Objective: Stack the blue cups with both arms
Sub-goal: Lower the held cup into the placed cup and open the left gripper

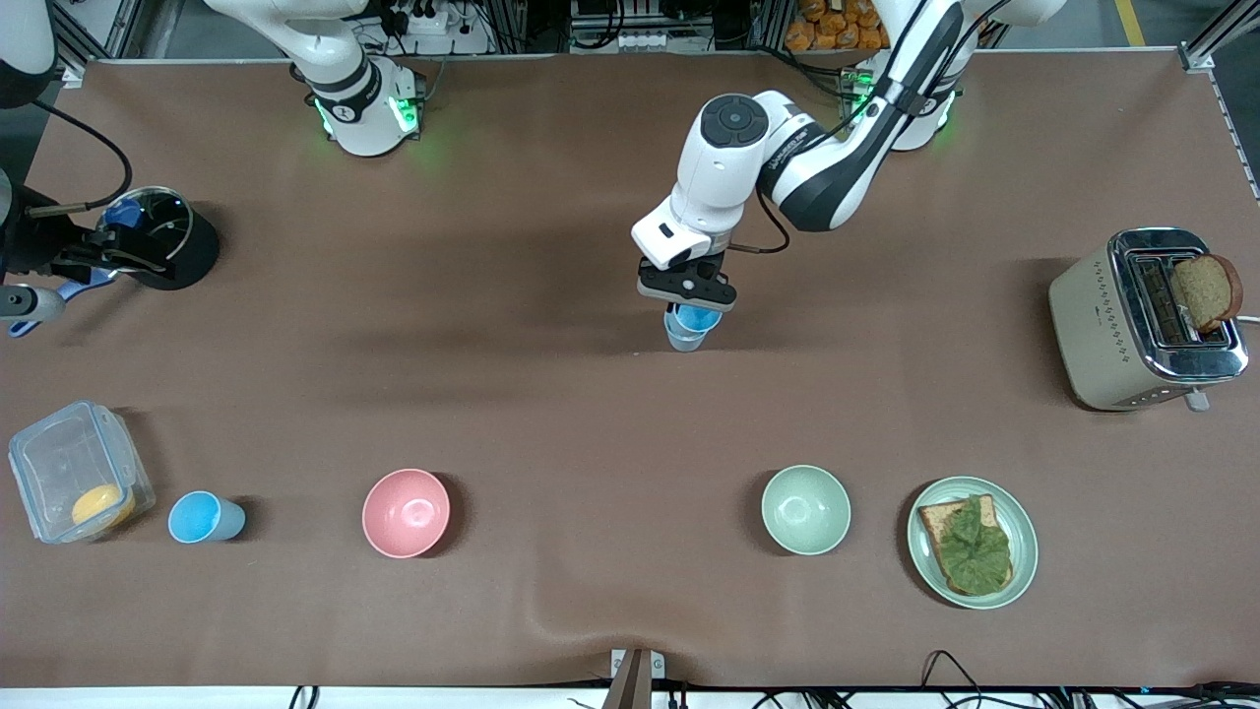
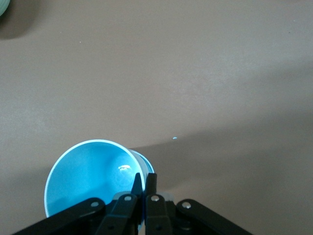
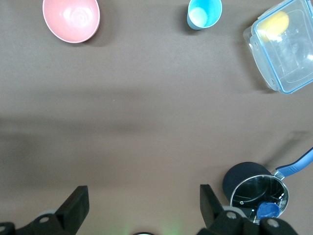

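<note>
- Jaws of the left gripper (image 1: 688, 295) are pinched tight on the rim of a blue cup (image 1: 690, 327), one finger inside and one outside the wall; the gripper is over the middle of the table (image 1: 551, 414).
- Whether that cup rests on the table or hangs just above it cannot be judged.
- Jaws of the right gripper (image 3: 143, 205) stand fully apart and hold nothing; that arm waits at its own end of the table, the gripper itself at the left edge of the front view.
- Second blue cup (image 1: 205, 517) stands upright at about 8 o'clock from the held cup, between a clear lidded box (image 1: 79, 473) and a pink bowl (image 1: 406, 512).
- Green bowl (image 1: 805, 509) sits at about 5 o'clock from the held cup; beside it, a plate (image 1: 1024, 537) carries toast topped with a leaf.
- Toaster (image 1: 1102, 325) with a slice of bread (image 1: 1207, 290) in it stands at 3 o'clock.
- Nothing lies on the table between the two cups.
- Left wrist view shows the held cup's bright interior (image 2: 93, 178); its base is hidden.
- Right wrist view looks into a steel pot (image 3: 259, 196) with a small blue object inside, too unclear to identify.
- Front view cuts the right arm off at the frame edge.
</note>
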`<control>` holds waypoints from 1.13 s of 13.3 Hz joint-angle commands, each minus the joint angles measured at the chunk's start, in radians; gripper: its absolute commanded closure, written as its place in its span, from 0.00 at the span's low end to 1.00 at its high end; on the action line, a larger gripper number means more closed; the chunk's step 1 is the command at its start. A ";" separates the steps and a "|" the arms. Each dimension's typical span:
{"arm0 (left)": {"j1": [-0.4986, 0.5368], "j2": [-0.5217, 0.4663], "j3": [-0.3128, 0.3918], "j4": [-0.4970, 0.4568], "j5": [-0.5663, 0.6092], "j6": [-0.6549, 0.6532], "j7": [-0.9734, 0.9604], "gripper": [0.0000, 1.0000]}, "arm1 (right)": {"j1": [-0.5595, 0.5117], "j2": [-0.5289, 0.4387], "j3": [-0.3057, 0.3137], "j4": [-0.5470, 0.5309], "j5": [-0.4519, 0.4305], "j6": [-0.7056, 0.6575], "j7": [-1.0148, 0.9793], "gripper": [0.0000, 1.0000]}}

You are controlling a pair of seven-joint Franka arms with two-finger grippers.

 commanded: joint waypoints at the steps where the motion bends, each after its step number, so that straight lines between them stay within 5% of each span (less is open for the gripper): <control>1: -0.004 0.008 0.000 0.007 0.034 -0.011 -0.043 1.00 | -0.025 0.005 0.017 0.012 -0.011 -0.011 -0.011 0.00; 9: -0.010 0.025 0.000 0.001 0.034 -0.009 -0.066 0.97 | -0.025 0.005 0.016 0.010 -0.011 -0.011 -0.011 0.00; 10: -0.010 0.025 0.000 0.002 0.034 -0.009 -0.066 0.86 | -0.025 0.005 0.016 0.010 -0.011 -0.011 -0.011 0.00; 11: -0.010 0.026 0.000 0.002 0.034 -0.009 -0.063 0.21 | -0.025 0.005 0.016 0.010 -0.011 -0.011 -0.011 0.00; 12: -0.004 0.023 0.000 0.001 0.034 -0.008 -0.048 0.00 | -0.027 0.005 0.016 0.010 -0.011 -0.011 -0.011 0.00; 15: 0.059 -0.036 0.006 0.002 0.028 -0.006 -0.048 0.00 | -0.030 0.005 0.016 0.010 -0.011 -0.011 -0.013 0.00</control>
